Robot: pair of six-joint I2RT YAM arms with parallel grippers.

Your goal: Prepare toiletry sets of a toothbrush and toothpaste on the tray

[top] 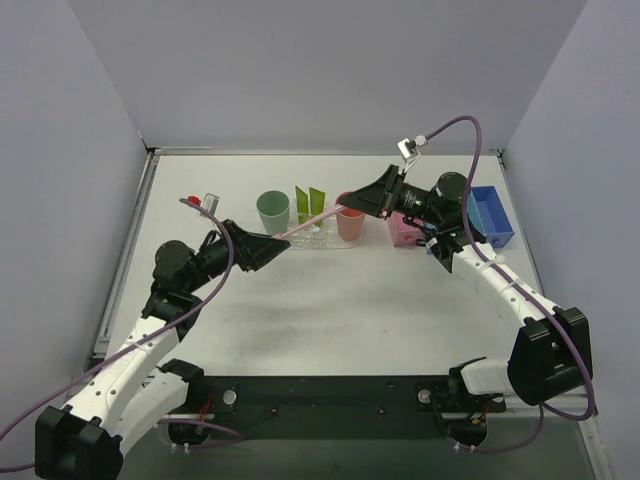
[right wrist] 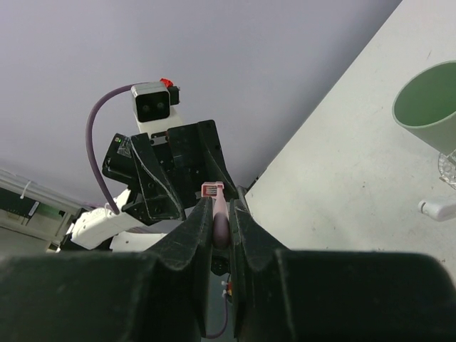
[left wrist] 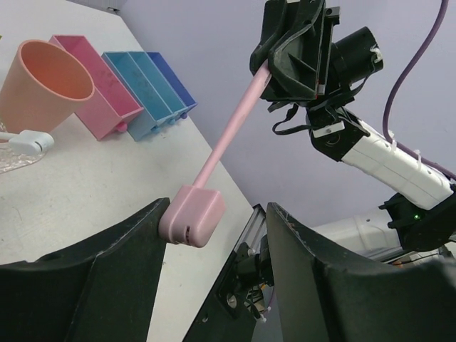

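pink toothbrush (left wrist: 226, 139) end hidden in right hand (left wrist: 273, 68)

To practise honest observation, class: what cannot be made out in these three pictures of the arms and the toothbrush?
- Top view: whether the left gripper touches the slim pink plastic toothbrush; too small, and its fingers cover the end.
- Right wrist view: most of the toothbrush, hidden between the right gripper's own fingers.
- Left wrist view: the clear bumpy plastic tray, cut off by the left edge.
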